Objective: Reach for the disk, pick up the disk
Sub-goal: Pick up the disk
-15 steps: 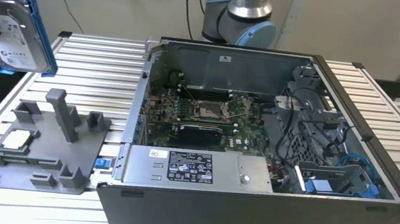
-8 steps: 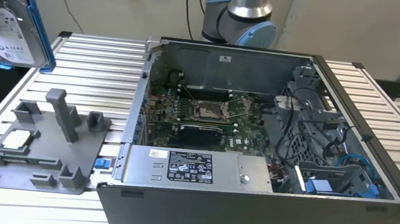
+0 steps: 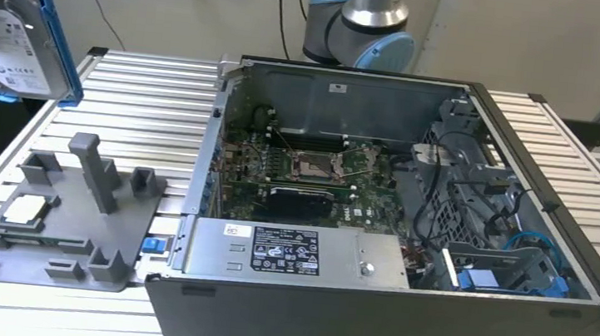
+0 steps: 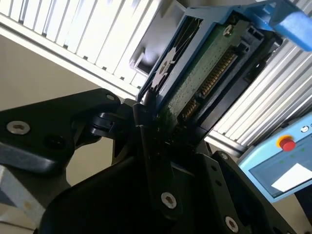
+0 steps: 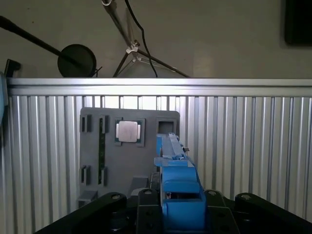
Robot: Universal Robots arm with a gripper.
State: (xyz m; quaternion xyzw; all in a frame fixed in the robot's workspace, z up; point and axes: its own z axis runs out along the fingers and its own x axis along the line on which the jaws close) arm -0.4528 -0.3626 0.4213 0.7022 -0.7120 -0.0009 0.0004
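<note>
Sitting between the fingers point(image 4: 155, 165): disk point(image 4: 204, 73)

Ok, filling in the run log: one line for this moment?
tool: shut on disk | disk: held clear of table | stage: pick done

The exterior view looks down obliquely, from mid-distance, on the ribbed aluminium table point(image 3: 129, 100) and open grey computer case point(image 3: 373, 326). Both wrist views sit tight against the blue-framed silver disk point(image 5: 180, 195), sharing the table; the first faces the grey plastic fixture plate point(image 5: 126, 165).
</note>
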